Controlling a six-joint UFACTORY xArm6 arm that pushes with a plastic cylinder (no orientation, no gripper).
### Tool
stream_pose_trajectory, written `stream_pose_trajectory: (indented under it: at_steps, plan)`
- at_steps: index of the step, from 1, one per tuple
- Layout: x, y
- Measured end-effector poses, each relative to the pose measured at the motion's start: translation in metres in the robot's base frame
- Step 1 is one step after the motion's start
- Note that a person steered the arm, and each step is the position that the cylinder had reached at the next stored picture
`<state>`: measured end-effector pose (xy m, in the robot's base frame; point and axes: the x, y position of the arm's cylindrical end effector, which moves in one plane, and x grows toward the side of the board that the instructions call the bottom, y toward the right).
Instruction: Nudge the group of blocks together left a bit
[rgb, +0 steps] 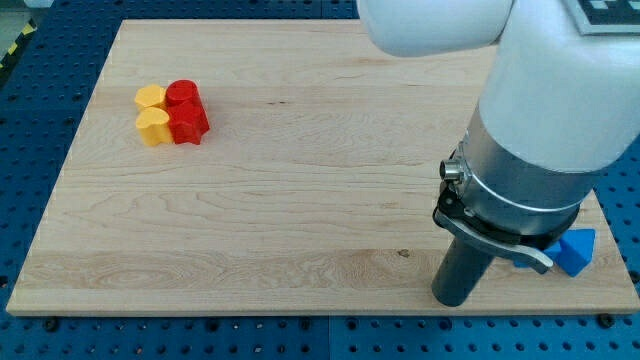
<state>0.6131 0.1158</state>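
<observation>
A tight group of blocks sits at the view's upper left of the wooden board (300, 180). It holds a yellow block (150, 97) at top left, a yellow heart-shaped block (153, 127) below it, a red round block (183, 96) at top right and a red star-shaped block (189, 124) below that. All of them touch. My tip (455, 297) rests on the board near the view's bottom right, far from the group.
A blue triangular block (574, 250) lies at the board's bottom right edge, just right of my tip and partly hidden by the arm's metal collar (500, 215). The large white arm body covers the view's upper right.
</observation>
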Motion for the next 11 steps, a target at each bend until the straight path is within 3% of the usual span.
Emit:
stream_pose_trajectory:
  at_steps: [7, 9, 10, 11]
  plan:
    - [0.005, 0.051]
    - [0.004, 0.114]
    - [0.004, 0.117]
    - [-0.018, 0.133]
